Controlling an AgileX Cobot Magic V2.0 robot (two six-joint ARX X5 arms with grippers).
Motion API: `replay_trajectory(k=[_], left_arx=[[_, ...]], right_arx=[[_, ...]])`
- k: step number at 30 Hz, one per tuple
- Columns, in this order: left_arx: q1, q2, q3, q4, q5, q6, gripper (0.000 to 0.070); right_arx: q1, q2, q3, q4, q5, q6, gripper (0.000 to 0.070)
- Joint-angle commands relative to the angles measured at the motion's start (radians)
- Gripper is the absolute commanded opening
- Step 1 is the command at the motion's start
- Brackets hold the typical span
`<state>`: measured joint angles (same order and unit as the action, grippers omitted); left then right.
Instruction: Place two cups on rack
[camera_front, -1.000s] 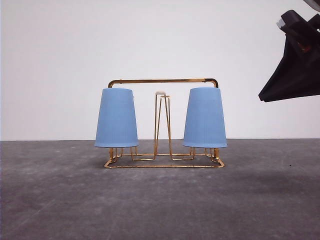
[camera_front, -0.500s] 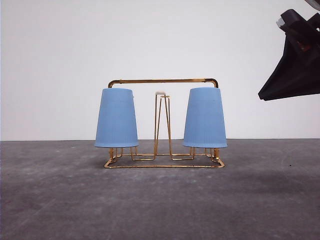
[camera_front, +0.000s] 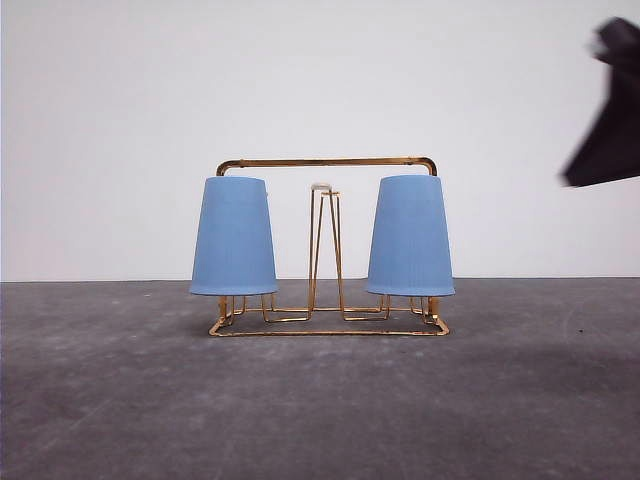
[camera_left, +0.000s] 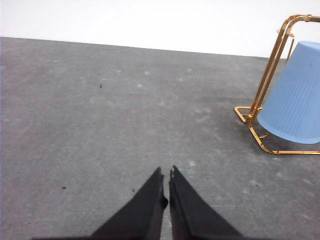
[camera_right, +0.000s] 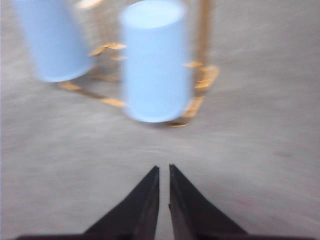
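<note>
Both cups sit upside down on the rack (camera_front: 328, 162): left cup (camera_front: 233, 237) and right cup (camera_front: 410, 237) on the end pegs, middle peg (camera_front: 322, 250) bare. My left hand (camera_left: 166, 175) and right hand (camera_right: 164, 170) are pressed together, empty, above the desk (camera_front: 320, 410).

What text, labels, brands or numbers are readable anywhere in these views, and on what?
None can be read.
Left light blue ribbed plastic cup: plain, no print.
Right light blue ribbed plastic cup: plain, no print.
Gold wire rack: bare metal, no tag.
Grey table and white wall: unmarked.
Right wrist view is motion-blurred, so any fine print there could not be read.
</note>
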<state>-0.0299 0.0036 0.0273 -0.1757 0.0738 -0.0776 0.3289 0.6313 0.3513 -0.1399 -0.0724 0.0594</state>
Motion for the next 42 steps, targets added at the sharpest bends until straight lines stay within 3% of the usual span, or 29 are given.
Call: replay_trajectory(k=[1, 7, 12, 42], left_arx=[[0.002, 0.000, -0.015, 0.012, -0.003, 0.010, 0.0000], [0.002, 0.000, -0.015, 0.013, -0.003, 0.010, 0.0000], [0.002, 0.000, -0.015, 0.012, -0.003, 0.010, 0.0000], [0.002, 0.000, -0.015, 0.013, -0.003, 0.010, 0.0000]], right_arx=[[-0.028, -0.095, -0.082, -0.018, 0.067, -0.022, 0.0032], [-0.192, -0.467, -0.282, -0.019, 0.099, 0.012, 0.0032], [-0.271, -0.628, -0.337, -0.019, 0.096, 0.012, 0.0032], [-0.297, -0.628, -0.339, -0.017, 0.093, 0.012, 0.0032]])
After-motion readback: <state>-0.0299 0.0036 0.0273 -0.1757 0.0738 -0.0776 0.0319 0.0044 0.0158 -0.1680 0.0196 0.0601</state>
